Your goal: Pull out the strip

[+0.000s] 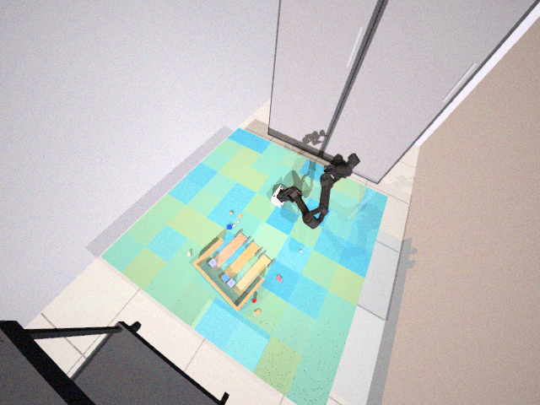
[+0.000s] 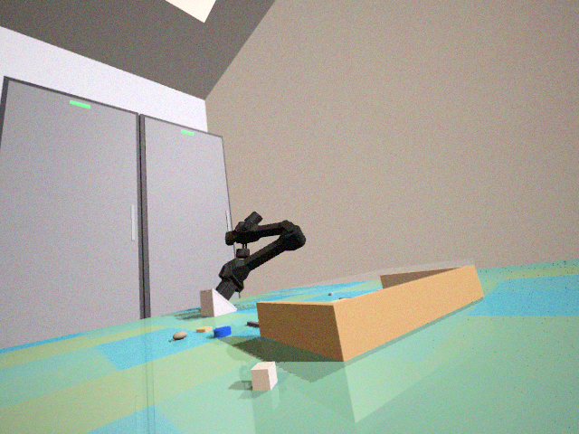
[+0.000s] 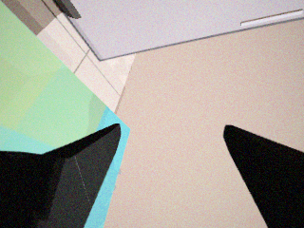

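Observation:
Three strips lie side by side in a low wooden frame: a salmon strip, an orange strip and a pale yellow strip. Dark upright pieces stand at their outer ends. A lavender cube is at the salmon strip's inner end. A blue cube and another lavender cube are close together near the inner ends of the other two. No label is readable, and what each cube rests on is unclear. My gripper is open and empty, raised far from the frame on the cabinet side.
A blue piece and several small bits lie between the frame and the arm's white base. A pale block lies outside the frame. A red block and red ball lie on the opposite side.

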You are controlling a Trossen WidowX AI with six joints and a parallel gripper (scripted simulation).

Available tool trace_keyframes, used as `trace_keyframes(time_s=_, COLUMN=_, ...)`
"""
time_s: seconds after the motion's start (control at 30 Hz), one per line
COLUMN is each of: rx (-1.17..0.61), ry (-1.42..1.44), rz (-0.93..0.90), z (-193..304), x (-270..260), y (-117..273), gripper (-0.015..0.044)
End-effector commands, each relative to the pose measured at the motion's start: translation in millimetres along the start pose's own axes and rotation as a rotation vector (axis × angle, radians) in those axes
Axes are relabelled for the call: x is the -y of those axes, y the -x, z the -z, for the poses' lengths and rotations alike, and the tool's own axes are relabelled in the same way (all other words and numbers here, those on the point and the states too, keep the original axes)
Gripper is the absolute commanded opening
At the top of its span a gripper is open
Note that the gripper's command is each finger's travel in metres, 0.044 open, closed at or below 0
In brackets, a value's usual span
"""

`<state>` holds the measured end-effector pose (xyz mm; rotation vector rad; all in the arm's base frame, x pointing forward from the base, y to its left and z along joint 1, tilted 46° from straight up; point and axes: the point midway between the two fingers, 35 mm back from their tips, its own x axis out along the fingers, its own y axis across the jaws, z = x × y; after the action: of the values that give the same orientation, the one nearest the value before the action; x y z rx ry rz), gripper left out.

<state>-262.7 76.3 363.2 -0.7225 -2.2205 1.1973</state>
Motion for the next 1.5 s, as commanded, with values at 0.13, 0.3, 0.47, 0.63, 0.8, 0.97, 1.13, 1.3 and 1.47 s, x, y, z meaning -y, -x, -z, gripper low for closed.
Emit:
trace_keyframes(time_s=0.13, rx=0.113, ry=-0.049, rz=0.044, z=-27, x=10, y=7, gripper=0.04)
trace_keyframes(time_s=0.3, rx=0.391, ry=-0.164, rz=0.122, z=-89, x=32, y=37, gripper=0.04)
trace_keyframes(time_s=0.47, rx=0.693, ry=-0.298, rz=0.176, z=-143, x=56, y=85, gripper=0.04)
trace_keyframes(time_s=0.63, rx=1.007, ry=-0.415, rz=0.184, z=-185, x=73, y=148, gripper=0.04)
trace_keyframes(time_s=0.8, rx=1.35, ry=-0.505, rz=0.125, z=-216, x=80, y=225, gripper=0.04)
trace_keyframes(time_s=0.97, rx=1.689, ry=-0.548, rz=0.004, z=-227, x=77, y=309, gripper=0.04)
trace_keyframes(time_s=1.13, rx=2.019, ry=-0.522, rz=-0.189, z=-220, x=62, y=395, gripper=0.04)
trace_keyframes(time_s=1.3, rx=2.306, ry=-0.413, rz=-0.446, z=-193, x=36, y=474, gripper=0.04)
trace_keyframes(time_s=1.47, rx=2.523, ry=-0.209, rz=-0.736, z=-148, x=-1, y=538, gripper=0.04)
